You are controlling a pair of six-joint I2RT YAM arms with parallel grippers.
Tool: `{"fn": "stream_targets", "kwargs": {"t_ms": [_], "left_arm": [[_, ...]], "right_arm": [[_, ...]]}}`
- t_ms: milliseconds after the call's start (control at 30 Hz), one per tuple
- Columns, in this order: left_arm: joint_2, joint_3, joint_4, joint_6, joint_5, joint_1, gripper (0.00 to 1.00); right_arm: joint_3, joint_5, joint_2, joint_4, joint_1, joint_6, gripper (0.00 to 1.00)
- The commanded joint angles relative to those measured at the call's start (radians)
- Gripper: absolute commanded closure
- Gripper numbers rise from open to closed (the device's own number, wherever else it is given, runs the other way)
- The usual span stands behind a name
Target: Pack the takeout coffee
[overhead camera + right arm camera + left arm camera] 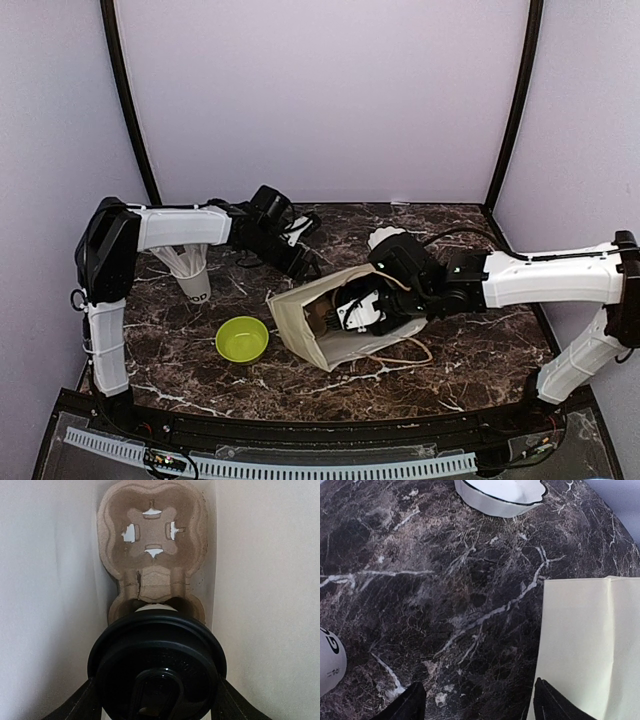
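A cream paper bag (300,330) lies on its side at the table's centre, mouth toward the right. My right gripper (352,310) reaches into that mouth, shut on a takeout coffee cup. In the right wrist view its fingers (75,705) flank the cup's black lid (157,655). The cup sits at the near socket of a brown pulp carrier (152,545) deep in the bag. My left gripper (303,264) hovers open and empty above the table beside the bag's far edge (592,645). A white cup with dark lettering (329,660) shows at the left edge of the left wrist view; its lid is out of view.
A white cup full of straws (192,272) stands at the left under my left arm. A lime-green bowl (242,338) sits in front of it. The bag's rope handle (405,352) lies on the marble. A white, dark-rimmed object (500,497) shows at the top of the left wrist view.
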Motion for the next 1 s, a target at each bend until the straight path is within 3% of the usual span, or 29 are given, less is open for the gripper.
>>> {"fn": "stream_targets", "kwargs": {"t_ms": [0,233,400,667,967], "left_arm": [[0.026,0.02,-0.039,0.003,0.042,0.003,0.25],[0.058,0.015,-0.028,0.002,0.162,0.0,0.27],[0.06,0.014,-0.032,0.007,0.156,0.0,0.28],[0.05,0.015,-0.048,0.03,0.127,0.003,0.26],[0.061,0.0,-0.022,0.056,0.248,0.002,0.28]], "right_arm": [[0.029,-0.02,0.022,0.028,-0.01,0.004,0.51],[0.052,-0.021,0.037,0.019,-0.019,0.02,0.51],[0.076,-0.041,0.06,0.007,-0.029,0.03,0.51],[0.218,-0.095,0.135,-0.114,-0.064,0.102,0.51],[0.336,-0.156,0.199,-0.252,-0.099,0.152,0.51]]}}
